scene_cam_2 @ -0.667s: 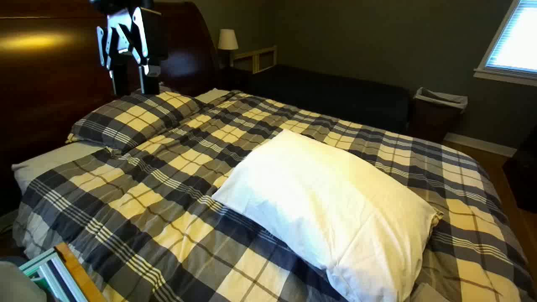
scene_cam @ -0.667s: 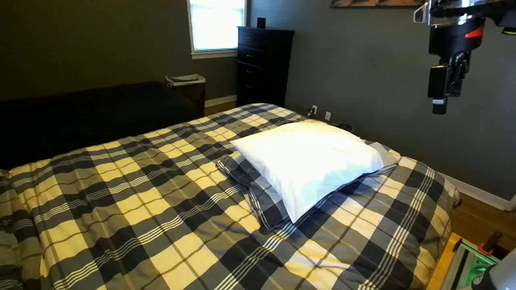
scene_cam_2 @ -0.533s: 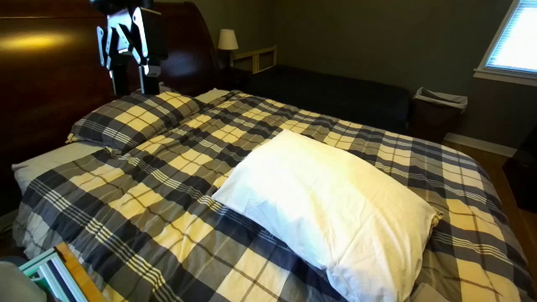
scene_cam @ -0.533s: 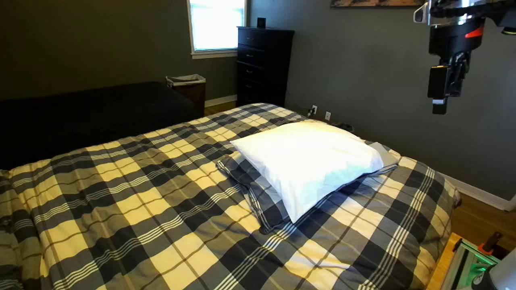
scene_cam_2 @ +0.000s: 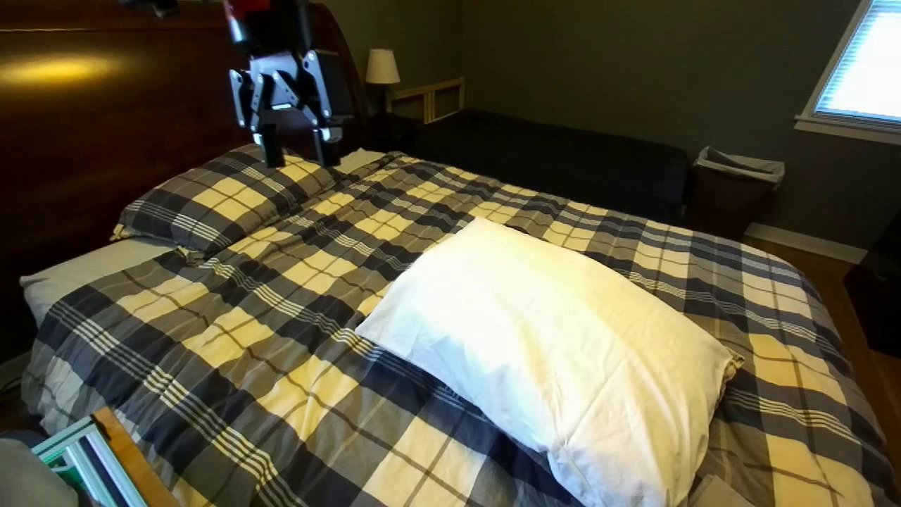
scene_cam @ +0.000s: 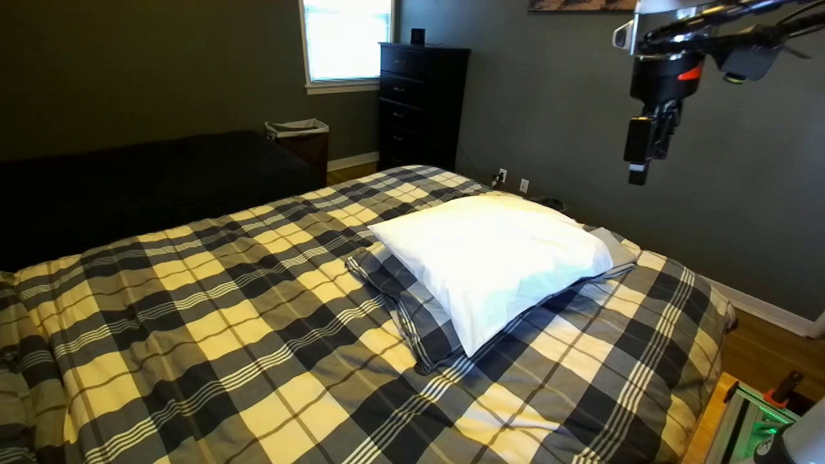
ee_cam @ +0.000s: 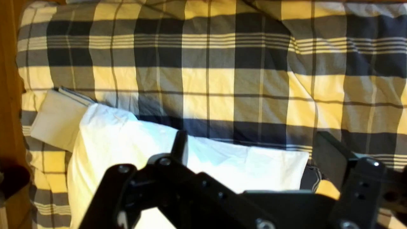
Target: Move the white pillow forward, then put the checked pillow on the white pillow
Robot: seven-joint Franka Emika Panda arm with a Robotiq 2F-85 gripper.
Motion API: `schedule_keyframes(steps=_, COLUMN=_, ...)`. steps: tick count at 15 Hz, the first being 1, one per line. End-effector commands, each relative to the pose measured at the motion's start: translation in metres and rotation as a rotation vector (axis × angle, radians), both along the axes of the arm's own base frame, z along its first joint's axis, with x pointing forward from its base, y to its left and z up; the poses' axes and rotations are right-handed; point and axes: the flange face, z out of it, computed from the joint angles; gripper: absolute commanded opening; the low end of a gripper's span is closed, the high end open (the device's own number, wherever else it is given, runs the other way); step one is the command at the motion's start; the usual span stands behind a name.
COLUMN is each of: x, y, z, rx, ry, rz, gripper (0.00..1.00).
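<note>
The white pillow [scene_cam: 496, 251] lies puffy on the bed and also shows in an exterior view [scene_cam_2: 556, 352] and in the wrist view [ee_cam: 105, 143]. The checked pillow [scene_cam: 425, 322] lies under it, mostly hidden. Its navy edge and corner stick out at the near side, and a plain greyish end [scene_cam: 615, 245] shows at the far right. In the wrist view a dark corner of it [ee_cam: 306, 179] shows past the white pillow's corner. My gripper [scene_cam_2: 299, 151] is open and empty in the air above the bed, touching neither pillow. It also shows in the wrist view [ee_cam: 254, 146].
The plaid bedspread [scene_cam: 225, 322] covers the bed. Another plaid pillow [scene_cam_2: 225, 197] lies by the wooden headboard [scene_cam_2: 105, 105]. A dark dresser [scene_cam: 422, 103], a hamper [scene_cam: 300, 129] and a dark second bed [scene_cam_2: 549, 155] stand beyond. The robot's mount [scene_cam_2: 105, 451] is at the bed's side.
My open gripper has moved left in an exterior view and right in an exterior view, over the bed away from the headboard. Both pillows lie as before.
</note>
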Motion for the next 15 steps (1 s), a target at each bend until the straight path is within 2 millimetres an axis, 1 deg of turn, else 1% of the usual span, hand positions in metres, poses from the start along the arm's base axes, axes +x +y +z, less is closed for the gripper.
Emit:
schedule_keyframes(steps=1, x=0.053, y=0.015, z=-0.039, rx=0.000, ry=-0.072, rz=0.079, gripper=1.00)
schedule_keyframes(steps=4, x=0.094, y=0.034, z=-0.073, rx=-0.011, ry=-0.162, rz=0.107, gripper=1.00)
schedule_keyframes(steps=5, x=0.107, y=0.042, z=-0.087, rx=-0.014, ry=-0.176, rz=0.115, gripper=1.00)
schedule_keyframes(steps=7, x=0.126, y=0.057, z=-0.114, rx=-0.027, ry=-0.199, rz=0.131, gripper=1.00)
schedule_keyframes(steps=10, x=0.147, y=0.078, z=-0.158, rx=-0.040, ry=-0.207, rz=0.143, gripper=1.00)
schedule_keyframes(steps=13, x=0.165, y=0.089, z=-0.198, rx=-0.047, ry=-0.221, rz=0.137, gripper=1.00)
schedule_keyframes(steps=14, x=0.150, y=0.084, z=-0.177, rx=-0.031, ry=-0.215, rz=0.147, gripper=1.00)
schedule_keyframes(steps=15, x=0.154, y=0.086, z=-0.189, rx=-0.033, ry=-0.212, rz=0.145, gripper=1.00)
